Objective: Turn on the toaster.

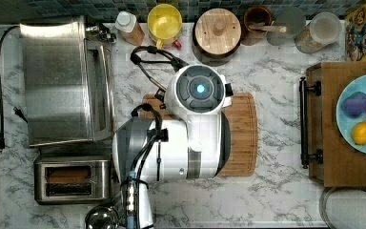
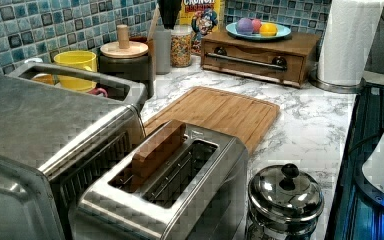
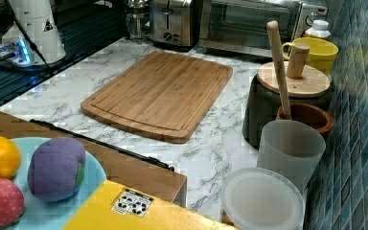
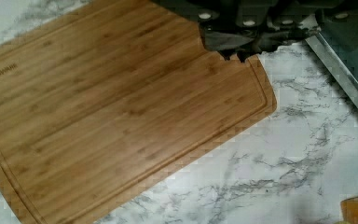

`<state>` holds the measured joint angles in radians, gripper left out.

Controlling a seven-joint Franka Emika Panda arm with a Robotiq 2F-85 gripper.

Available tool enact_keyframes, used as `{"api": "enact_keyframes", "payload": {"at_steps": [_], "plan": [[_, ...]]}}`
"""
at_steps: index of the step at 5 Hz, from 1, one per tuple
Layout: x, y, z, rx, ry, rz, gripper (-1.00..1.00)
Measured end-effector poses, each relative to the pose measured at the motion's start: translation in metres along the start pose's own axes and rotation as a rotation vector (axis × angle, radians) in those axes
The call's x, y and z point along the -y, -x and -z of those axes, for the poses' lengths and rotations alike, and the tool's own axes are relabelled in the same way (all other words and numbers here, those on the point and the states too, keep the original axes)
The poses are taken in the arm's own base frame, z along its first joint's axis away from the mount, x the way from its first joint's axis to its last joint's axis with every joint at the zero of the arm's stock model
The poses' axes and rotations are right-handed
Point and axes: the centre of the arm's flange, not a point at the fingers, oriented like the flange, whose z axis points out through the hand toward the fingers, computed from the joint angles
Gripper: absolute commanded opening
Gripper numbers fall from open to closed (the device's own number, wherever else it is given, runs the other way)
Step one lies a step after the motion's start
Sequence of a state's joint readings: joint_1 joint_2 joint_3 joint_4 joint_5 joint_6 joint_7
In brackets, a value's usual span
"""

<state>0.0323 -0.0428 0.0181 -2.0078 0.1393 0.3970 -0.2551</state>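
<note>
The toaster [image 1: 72, 179] stands at a tabletop [image 1: 276, 76] corner beside the toaster oven [image 1: 62, 78], a slice of bread [image 2: 157, 147] upright in one slot, so only its lever needs pressing. The gripper [image 4: 237, 49] hangs high over the bamboo cutting board [image 4: 121, 112], well apart from the toaster; its jaws seem drawn together, holding nothing, which probably suits pushing rather than grasping.

My arm [image 1: 190, 143] is glossy white with grey joint bands, black cables and a glowing blue cap light.
</note>
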Motion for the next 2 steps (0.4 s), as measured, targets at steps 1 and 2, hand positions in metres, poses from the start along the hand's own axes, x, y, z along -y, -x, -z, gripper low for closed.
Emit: {"api": "enact_keyframes", "payload": {"at_steps": [1, 2], "plan": [[0.004, 0.025, -0.009, 0.017, -0.001, 0.094, -1.0], [0.013, 0.056, -0.023, 0.031, 0.008, 0.202, -1.0]]}}
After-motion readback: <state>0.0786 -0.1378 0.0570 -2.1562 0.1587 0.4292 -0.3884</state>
